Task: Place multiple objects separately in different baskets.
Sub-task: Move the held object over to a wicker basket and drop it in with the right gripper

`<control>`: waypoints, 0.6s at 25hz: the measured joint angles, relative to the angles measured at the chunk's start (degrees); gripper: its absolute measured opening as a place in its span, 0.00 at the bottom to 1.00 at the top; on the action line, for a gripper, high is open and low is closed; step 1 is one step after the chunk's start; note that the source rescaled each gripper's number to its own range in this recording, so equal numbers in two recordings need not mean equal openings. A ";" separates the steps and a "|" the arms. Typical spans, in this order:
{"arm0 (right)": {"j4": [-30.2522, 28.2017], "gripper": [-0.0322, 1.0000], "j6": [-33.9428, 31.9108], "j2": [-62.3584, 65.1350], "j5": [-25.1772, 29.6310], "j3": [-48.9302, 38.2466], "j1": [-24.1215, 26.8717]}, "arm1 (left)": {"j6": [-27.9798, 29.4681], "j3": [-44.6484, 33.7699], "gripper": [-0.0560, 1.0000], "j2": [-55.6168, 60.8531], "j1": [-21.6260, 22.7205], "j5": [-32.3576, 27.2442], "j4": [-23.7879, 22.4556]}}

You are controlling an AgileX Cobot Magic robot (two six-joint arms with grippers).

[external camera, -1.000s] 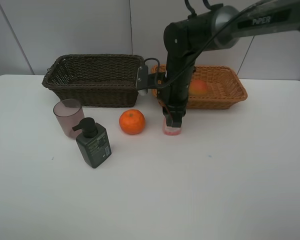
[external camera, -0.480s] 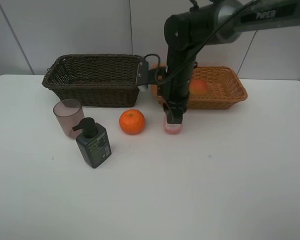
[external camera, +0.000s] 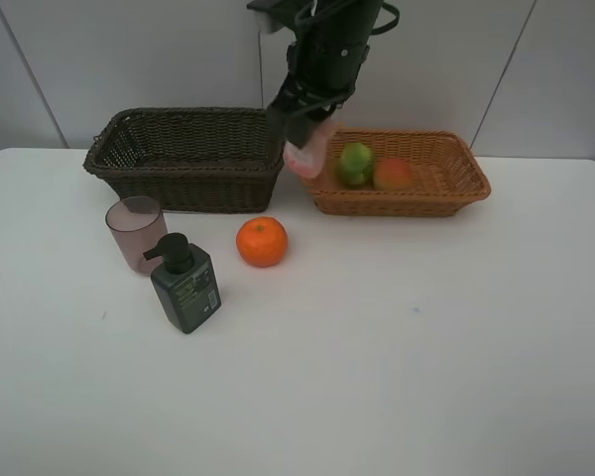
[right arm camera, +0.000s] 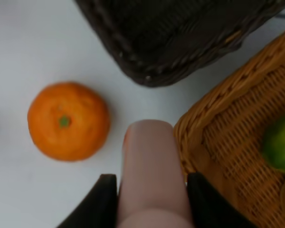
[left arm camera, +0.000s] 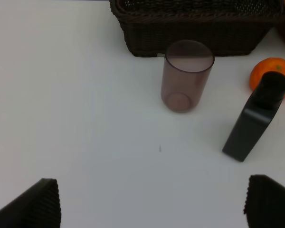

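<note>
My right gripper [external camera: 300, 127] is shut on the pink bottle [external camera: 306, 156] and holds it in the air between the dark brown basket [external camera: 188, 184] and the light orange-brown basket [external camera: 409, 203]. In the right wrist view the bottle [right arm camera: 151, 166] sits between the fingers [right arm camera: 103, 199], above the light basket's rim [right arm camera: 213, 118]. The green fruit [external camera: 355, 162] and the peach [external camera: 393, 174] lie in the light basket. The orange [external camera: 262, 241], mauve cup [external camera: 136, 232] and dark green pump bottle [external camera: 184, 285] stand on the table. My left gripper [left arm camera: 152, 209] is open and empty, high over the table.
The white table [external camera: 397, 347] stretches from the baskets to the front edge. The dark brown basket shows nothing inside. The left wrist view also shows the pump bottle [left arm camera: 255, 124], the orange [left arm camera: 270, 75] and the dark basket [left arm camera: 194, 26].
My right gripper has lifted the pink bottle off the table beside the orange and carried it up and back, to the gap between the two baskets.
</note>
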State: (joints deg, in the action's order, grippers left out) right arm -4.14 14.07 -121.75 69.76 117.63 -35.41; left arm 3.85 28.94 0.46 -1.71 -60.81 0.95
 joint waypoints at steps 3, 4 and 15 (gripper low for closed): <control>0.24 0.05 -4.70 -1.71 0.28 4.70 -0.80 | 0.00 0.00 1.00 0.00 0.00 0.00 0.00; 0.30 0.05 -5.69 -2.20 0.28 5.93 -1.22 | 0.00 0.00 1.00 0.00 0.00 0.00 0.00; 0.79 0.05 -7.01 -7.58 -23.57 8.12 -2.49 | 0.00 0.00 1.00 0.00 0.00 0.05 0.00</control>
State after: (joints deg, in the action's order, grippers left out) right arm -3.36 7.06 -129.32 46.19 125.75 -37.90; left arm 3.85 28.94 0.46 -1.71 -60.76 0.95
